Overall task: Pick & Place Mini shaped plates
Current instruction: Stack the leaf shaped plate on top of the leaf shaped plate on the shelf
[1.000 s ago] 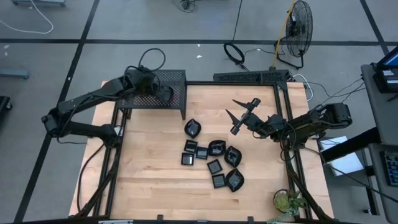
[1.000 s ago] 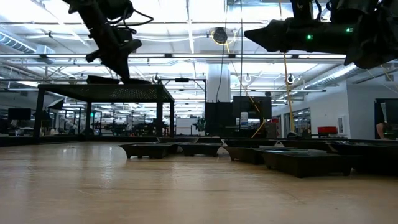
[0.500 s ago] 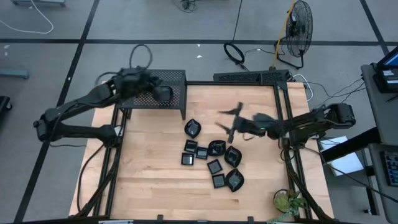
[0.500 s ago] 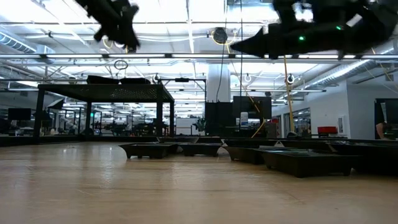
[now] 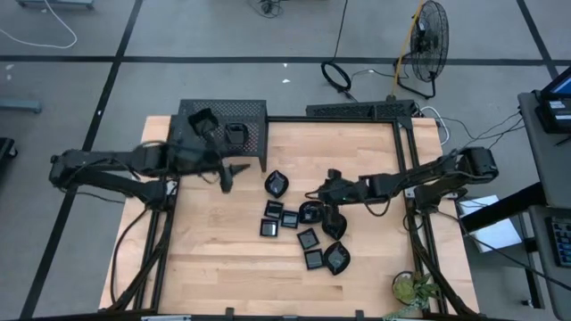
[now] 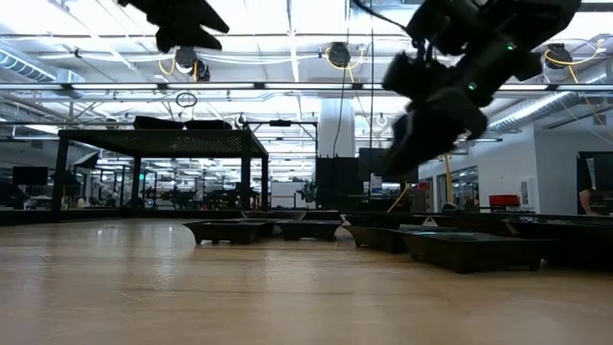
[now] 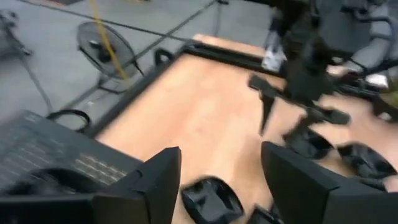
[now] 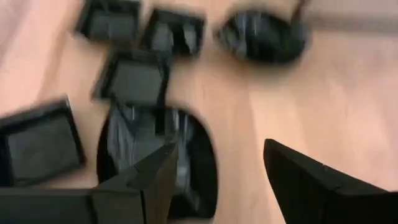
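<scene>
high view: glossy black mini shaped plates point(image 5: 308, 227) clustered mid-table; right gripper point(image 5: 326, 189) over them, fingers spread, empty. left gripper point(image 5: 234, 168) beside mesh rack point(image 5: 250, 120), spread. low view: plates edge-on, shapes unreadable. wrist views blurred.

Mini shaped plates point(image 5: 303, 227) glossy black; mesh rack point(image 5: 241, 125) black (fine grid pattern); table point(image 5: 223, 259) light wood grain; arms dark.

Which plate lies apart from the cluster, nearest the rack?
The leaf-shaped plate: it sits alone just off the rack's front corner, above the huddled plates in the high view.
</scene>
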You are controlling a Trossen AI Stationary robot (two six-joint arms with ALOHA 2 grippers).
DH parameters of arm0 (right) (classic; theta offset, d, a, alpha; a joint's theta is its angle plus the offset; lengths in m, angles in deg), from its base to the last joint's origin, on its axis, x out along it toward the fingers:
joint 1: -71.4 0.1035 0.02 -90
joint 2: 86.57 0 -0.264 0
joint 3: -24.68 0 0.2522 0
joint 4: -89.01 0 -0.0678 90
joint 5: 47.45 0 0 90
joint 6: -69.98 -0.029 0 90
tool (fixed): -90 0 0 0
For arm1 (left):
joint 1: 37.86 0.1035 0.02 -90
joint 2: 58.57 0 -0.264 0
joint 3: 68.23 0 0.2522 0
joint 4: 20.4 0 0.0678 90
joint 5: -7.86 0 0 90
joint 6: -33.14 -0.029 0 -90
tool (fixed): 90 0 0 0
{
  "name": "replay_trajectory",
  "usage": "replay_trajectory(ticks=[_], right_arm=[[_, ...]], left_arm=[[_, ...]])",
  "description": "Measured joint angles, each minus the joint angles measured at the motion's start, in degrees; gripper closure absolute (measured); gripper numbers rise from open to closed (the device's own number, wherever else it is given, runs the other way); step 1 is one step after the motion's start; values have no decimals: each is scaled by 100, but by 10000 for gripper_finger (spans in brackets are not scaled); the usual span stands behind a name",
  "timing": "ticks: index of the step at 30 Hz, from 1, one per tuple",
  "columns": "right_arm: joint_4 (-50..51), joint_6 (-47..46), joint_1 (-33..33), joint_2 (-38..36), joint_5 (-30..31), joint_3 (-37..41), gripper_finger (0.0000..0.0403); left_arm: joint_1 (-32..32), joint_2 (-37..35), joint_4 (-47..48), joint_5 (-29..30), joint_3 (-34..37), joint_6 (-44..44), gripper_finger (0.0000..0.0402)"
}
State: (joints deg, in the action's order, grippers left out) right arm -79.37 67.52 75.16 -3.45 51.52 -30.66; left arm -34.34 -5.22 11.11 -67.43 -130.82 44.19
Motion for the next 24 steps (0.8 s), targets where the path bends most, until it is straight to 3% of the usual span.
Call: replay_trajectory(ticks=[6,10,18,24], right_arm=[[1417,-2294,388,-118,615,74,179],[1957,-3353,681,-122,600,204,179],[2011,-4438,1116,-120,621,544,179],[2015,-4617,1275,-126,640,557,179]], left_arm=[[-358,101,-579,34,664,155,170],[-382,151,-818,36,881,48,169],[-351,333,-1335,88,892,-427,169],[-327,365,-1505,84,891,-776,169]])
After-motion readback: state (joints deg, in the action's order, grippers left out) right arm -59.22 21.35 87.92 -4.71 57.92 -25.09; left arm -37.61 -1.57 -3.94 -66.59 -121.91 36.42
